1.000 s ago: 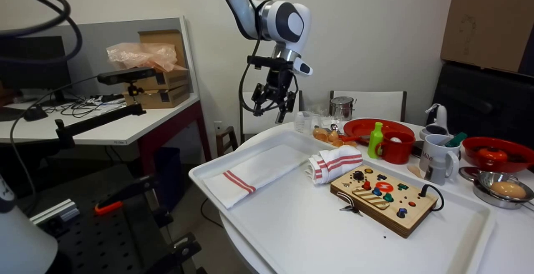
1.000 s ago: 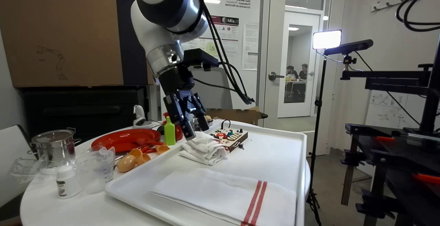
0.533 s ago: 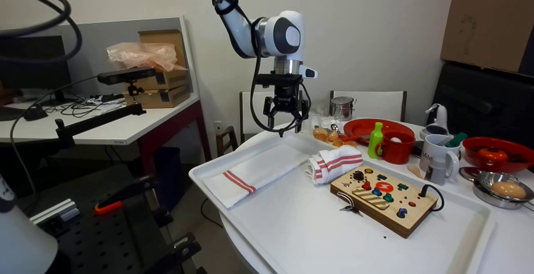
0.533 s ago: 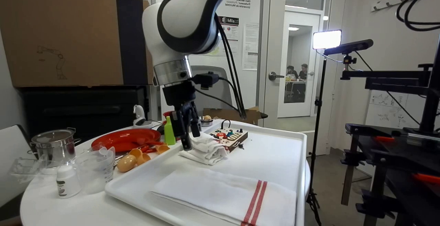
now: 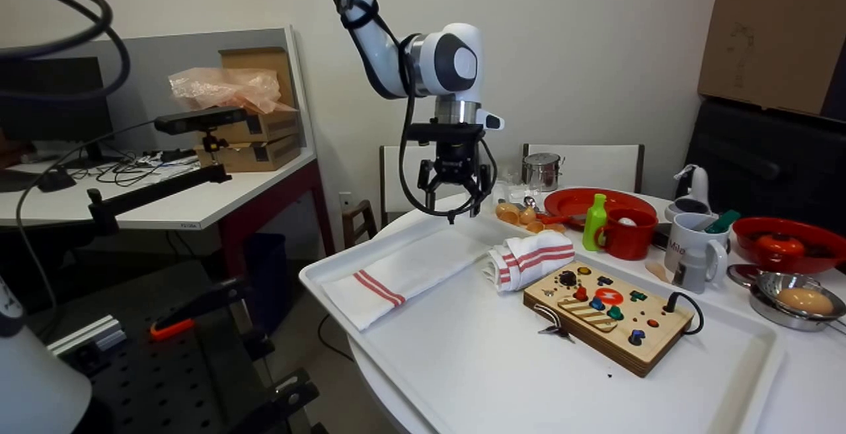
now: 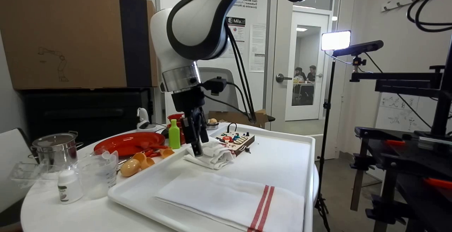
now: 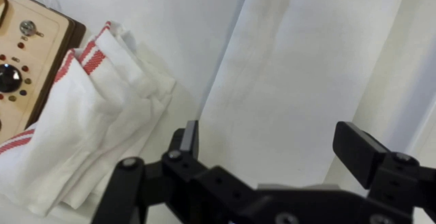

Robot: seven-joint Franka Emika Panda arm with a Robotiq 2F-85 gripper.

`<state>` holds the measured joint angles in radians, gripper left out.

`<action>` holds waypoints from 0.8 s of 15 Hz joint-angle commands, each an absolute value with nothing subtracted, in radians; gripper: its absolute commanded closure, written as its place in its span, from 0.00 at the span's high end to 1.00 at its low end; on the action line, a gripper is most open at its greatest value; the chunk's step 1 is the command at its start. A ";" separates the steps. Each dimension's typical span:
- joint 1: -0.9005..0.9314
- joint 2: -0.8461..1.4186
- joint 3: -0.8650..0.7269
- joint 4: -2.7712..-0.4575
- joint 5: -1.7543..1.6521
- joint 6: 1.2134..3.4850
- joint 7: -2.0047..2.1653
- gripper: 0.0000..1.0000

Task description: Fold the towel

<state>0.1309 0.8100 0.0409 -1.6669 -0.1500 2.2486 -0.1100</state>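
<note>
Claw [image 7: 267, 130] hanging from the white Panda arm [image 6: 192, 30], pointed down, jaws standing wide apart; in the wrist view the plain end of the white dish towel [image 7: 299, 80] shows between them. In both exterior views the tips sit above the white tray [image 5: 476, 381]. Towel lies flat as a long strip along one end of that tray, layers showing at one edge, a pair of red stripes crossing the end away from the claw. Near it, a bunched white-and-red cloth [image 7: 92, 125], folds rumpled, right beside a wooden control box [image 5: 608, 331] with knobs and switches on top. All three in the tray, which sits on a round white desk [image 6: 88, 221]. Outside the rim: brown egg [image 6: 129, 168], eggshell halves [image 6: 148, 164], lime-green bottle [image 5: 595, 226], red mug [image 5: 631, 242], red oval plate [image 6: 127, 143], red bowl [image 5: 793, 265]; white mug [image 5: 681, 239] lettered "Mila"; clear measuring cup [image 6: 97, 177]; small white bottle [image 6: 69, 186], label too small to read; steel pot [image 5: 540, 173]. Farther back, a large cardboard box [image 6: 70, 45] above a black case [image 6: 88, 115]. Past the desk in an exterior view, a lit panel lamp [image 6: 336, 40].
</note>
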 commanded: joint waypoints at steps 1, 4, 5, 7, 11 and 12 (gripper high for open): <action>0.111 0.828 0.065 -1.640 -0.200 2.280 -0.253 1.00; 0.105 0.851 0.076 -1.607 -0.245 2.286 -0.381 1.00; 0.103 0.863 0.082 -1.594 -0.258 2.285 -0.421 1.00; 0.105 0.900 0.097 -1.555 -0.282 2.265 -0.502 1.00; 0.104 0.983 0.147 -1.506 -0.309 2.294 -0.658 1.00; 0.107 1.003 0.153 -1.492 -0.312 2.301 -0.690 1.00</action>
